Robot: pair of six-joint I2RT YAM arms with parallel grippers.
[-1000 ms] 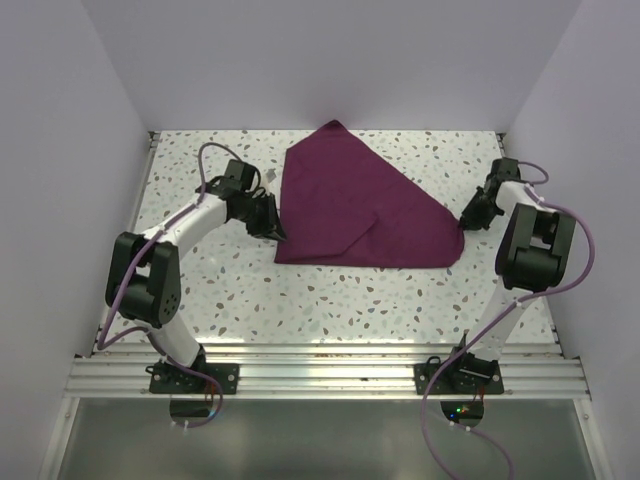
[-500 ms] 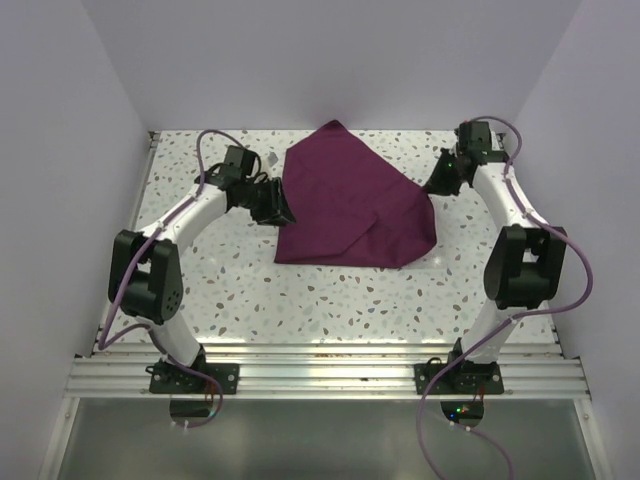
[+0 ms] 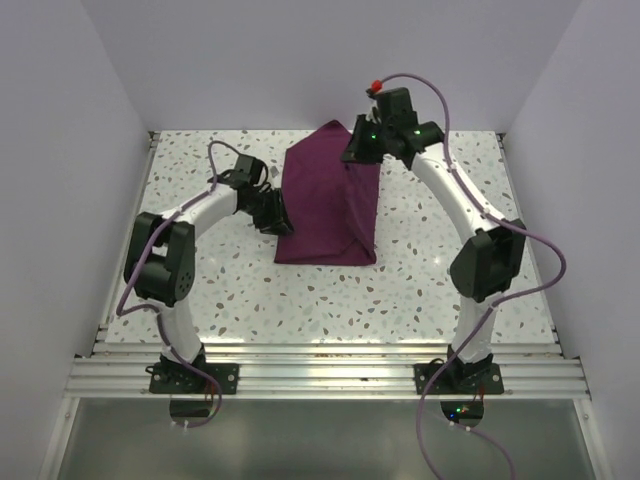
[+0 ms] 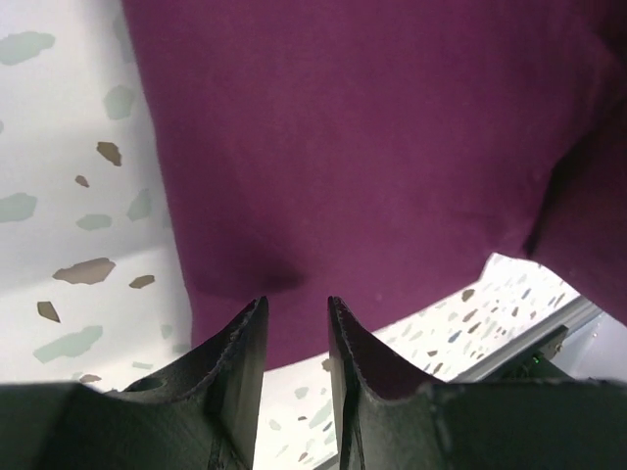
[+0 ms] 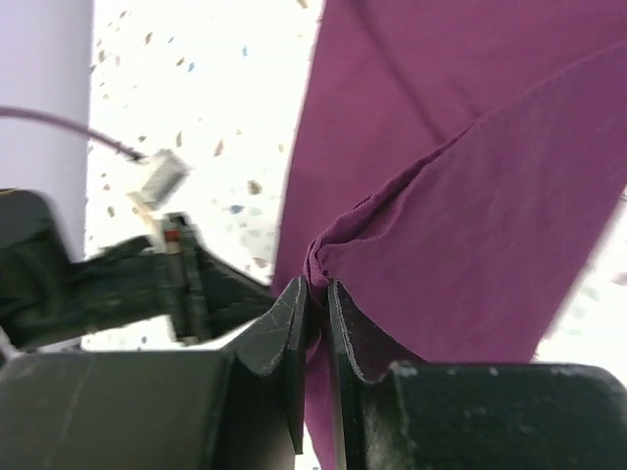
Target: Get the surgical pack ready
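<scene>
surgical pack (image 3: 322, 215) | 1 flap raised, folding seems unfinished | right gripper (image 5: 315, 286) pinches that flap | left gripper (image 4: 296, 305) fingers parted, holding nothing

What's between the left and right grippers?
Only the cloth. The right gripper pinches a raised fold of it, and the flat part runs across to the left gripper at its edge. The top view shows this.
</scene>
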